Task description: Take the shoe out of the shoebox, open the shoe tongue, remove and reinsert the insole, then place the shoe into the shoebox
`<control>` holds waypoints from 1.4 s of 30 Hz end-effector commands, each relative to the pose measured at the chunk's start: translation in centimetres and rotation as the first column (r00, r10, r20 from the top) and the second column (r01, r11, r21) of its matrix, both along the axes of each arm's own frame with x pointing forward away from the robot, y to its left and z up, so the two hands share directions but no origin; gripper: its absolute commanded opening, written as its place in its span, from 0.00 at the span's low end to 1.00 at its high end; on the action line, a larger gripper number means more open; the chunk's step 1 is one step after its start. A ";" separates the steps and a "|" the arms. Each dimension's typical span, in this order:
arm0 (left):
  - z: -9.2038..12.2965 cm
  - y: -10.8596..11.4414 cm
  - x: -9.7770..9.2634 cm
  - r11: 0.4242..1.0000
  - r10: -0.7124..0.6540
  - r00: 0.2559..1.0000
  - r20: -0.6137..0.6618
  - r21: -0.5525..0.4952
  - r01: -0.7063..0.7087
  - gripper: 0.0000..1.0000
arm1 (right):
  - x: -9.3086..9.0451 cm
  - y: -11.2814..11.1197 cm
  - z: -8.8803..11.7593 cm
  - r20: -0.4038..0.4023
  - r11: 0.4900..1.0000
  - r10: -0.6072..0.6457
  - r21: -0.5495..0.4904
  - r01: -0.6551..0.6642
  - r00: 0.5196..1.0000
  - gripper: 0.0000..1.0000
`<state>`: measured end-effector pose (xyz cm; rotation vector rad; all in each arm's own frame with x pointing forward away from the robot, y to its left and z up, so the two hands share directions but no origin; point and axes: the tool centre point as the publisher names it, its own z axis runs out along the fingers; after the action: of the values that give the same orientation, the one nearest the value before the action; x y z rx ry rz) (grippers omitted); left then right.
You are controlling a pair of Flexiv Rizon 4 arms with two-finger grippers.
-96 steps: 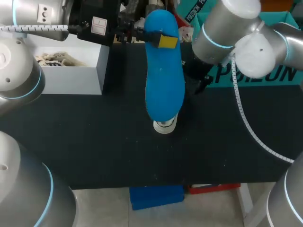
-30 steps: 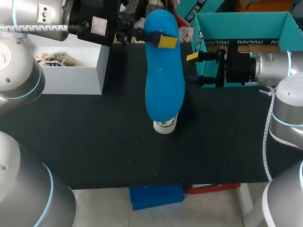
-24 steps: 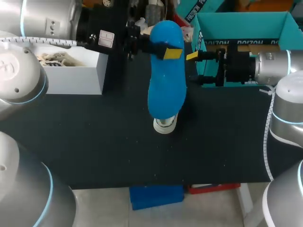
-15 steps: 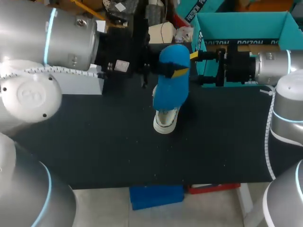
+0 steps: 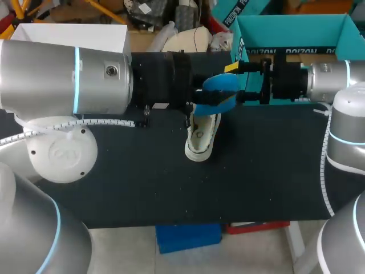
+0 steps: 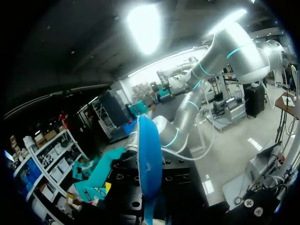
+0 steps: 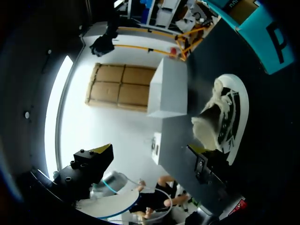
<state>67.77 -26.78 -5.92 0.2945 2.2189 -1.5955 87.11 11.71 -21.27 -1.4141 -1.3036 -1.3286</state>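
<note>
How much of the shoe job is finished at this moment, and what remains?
Done: the shoe lies on the table, out of the shoebox, and its insole is out. In hand: the left claw holds the insole over the shoe. Left: reinsert the insole, then put the shoe into the shoebox.

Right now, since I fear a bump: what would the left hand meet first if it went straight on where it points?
Likely the right hand, facing it close ahead; the insole held by the left hand would touch it first. Their heights are hard to compare.
</note>
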 end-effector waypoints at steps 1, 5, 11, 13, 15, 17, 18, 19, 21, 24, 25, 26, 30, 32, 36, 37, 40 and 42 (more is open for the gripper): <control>-0.2 0.2 -0.2 1.000 0.001 1.000 0.004 -0.005 -0.001 0.00 | 0.0 0.1 -0.1 0.000 1.000 -0.002 0.000 0.002 1.000 1.00; -1.0 0.2 -5.4 0.988 -0.103 0.986 0.128 -0.102 0.116 0.00 | 0.0 0.1 -0.1 0.000 1.000 -0.002 0.000 0.002 1.000 1.00; -4.8 0.8 -7.1 0.963 -0.154 0.957 0.244 -0.180 0.201 0.00 | 0.0 0.1 -0.1 0.000 1.000 -0.002 0.000 0.002 1.000 1.00; -5.7 1.0 -7.1 0.955 -0.154 0.947 0.283 -0.202 0.216 0.00 | 0.0 0.1 -0.1 0.000 1.000 -0.002 0.000 0.002 1.000 1.00; -6.4 1.3 -6.9 0.943 -0.160 0.930 0.331 -0.227 0.243 0.00 | 0.0 0.1 -0.1 0.000 1.000 -0.002 0.000 0.002 1.000 1.00; -7.2 1.6 -6.5 0.933 -0.162 0.910 0.382 -0.240 0.267 0.00 | 0.0 0.1 -0.1 0.000 1.000 -0.002 0.000 0.002 1.000 1.00; -7.6 1.8 -6.3 0.924 -0.164 0.913 0.374 -0.265 0.275 0.00 | 0.0 0.1 -0.1 0.000 1.000 -0.002 0.000 0.002 1.000 1.00; -8.0 2.0 -5.9 0.921 -0.155 0.908 0.388 -0.275 0.275 0.00 | 0.0 0.1 -0.1 0.000 1.000 -0.002 0.000 0.002 1.000 1.00; -9.0 2.4 -5.2 0.913 -0.151 0.902 0.405 -0.292 0.284 0.00 | 0.0 0.1 -0.1 0.000 1.000 -0.002 0.000 0.002 1.000 1.00; -10.6 3.0 -4.0 0.912 -0.136 0.888 0.440 -0.294 0.286 0.00 | 0.0 0.1 -0.1 0.000 1.000 -0.002 0.000 0.002 1.000 1.00; -11.1 3.2 -3.5 0.912 -0.131 0.883 0.450 -0.295 0.286 0.00 | 0.0 0.1 -0.1 0.000 1.000 -0.002 0.000 0.002 1.000 1.00; -11.6 3.5 -3.2 0.911 -0.129 0.875 0.467 -0.293 0.290 0.00 | 0.0 0.1 -0.1 0.000 1.000 -0.002 0.000 0.002 1.000 1.00; -14.1 4.3 -1.4 0.912 -0.133 0.836 0.532 -0.266 0.313 0.00 | 0.0 0.1 -0.1 0.000 1.000 -0.002 0.000 0.002 1.000 1.00; -15.1 4.7 -0.5 0.922 -0.128 0.833 0.538 -0.244 0.299 0.00 | 0.0 0.1 -0.1 0.000 1.000 -0.002 0.000 0.002 1.000 1.00; -15.5 4.9 -0.3 0.928 -0.142 0.827 0.544 -0.219 0.303 0.00 | 0.0 0.1 -0.1 0.000 1.000 -0.002 0.000 0.002 1.000 1.00; -15.5 4.9 -0.3 0.928 -0.142 0.827 0.544 -0.219 0.303 0.00 | 0.0 0.1 -0.1 0.000 1.000 -0.002 0.000 0.002 1.000 1.00; -15.5 4.9 -0.3 0.928 -0.142 0.827 0.544 -0.219 0.303 0.00 | 0.0 0.1 -0.1 0.000 1.000 -0.002 0.000 0.002 1.000 1.00; -15.5 4.9 -0.3 0.928 -0.142 0.827 0.544 -0.219 0.303 0.00 | 0.0 0.1 -0.1 0.000 1.000 -0.002 0.000 0.002 1.000 1.00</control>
<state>67.40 -21.95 -21.54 0.8166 1.5466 -1.6913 87.12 11.66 -21.25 -1.4130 -1.3050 -1.3274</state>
